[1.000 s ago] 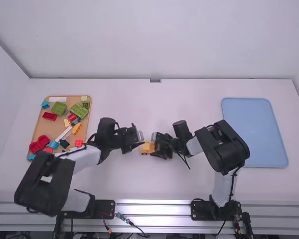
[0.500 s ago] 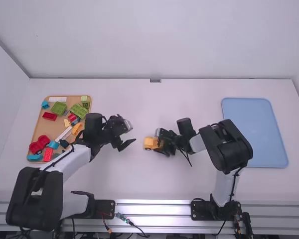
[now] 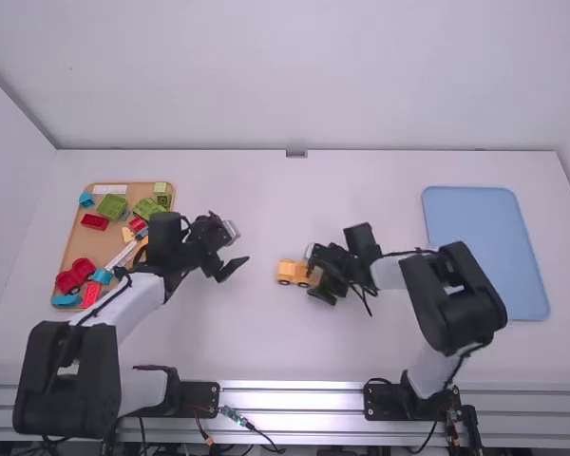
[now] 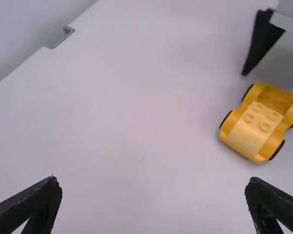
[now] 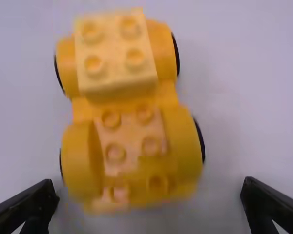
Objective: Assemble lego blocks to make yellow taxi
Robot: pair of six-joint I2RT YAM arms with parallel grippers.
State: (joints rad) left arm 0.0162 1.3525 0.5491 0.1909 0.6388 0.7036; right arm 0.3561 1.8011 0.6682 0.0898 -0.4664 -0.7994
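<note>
Near the unclenched right gripper (image 3: 314, 274) stands the yellow car (image 3: 290, 273), left gripper (image 3: 240, 244) likewise unclenched.

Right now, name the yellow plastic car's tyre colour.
Black tyres, seen best in the right wrist view.

The left arm (image 3: 114, 309) and the right arm (image 3: 389, 275) are both pairing smooth, rounded white links with bulky matte-black joint housings. A small pale patch is interrupting the black on each arm's largest housing. Slim black cables (image 3: 363, 300) are looping by the right wrist, and a dark cable is tracing the left arm's white link. Rectangular black mounting plates (image 3: 199, 396) are showing small light screw heads. The left gripper (image 3: 242, 243) and the right gripper (image 3: 312, 271) are sporting wedge-shaped black fingers (image 4: 33, 202), angular and tapering to blunt, slightly rough tips.
</note>
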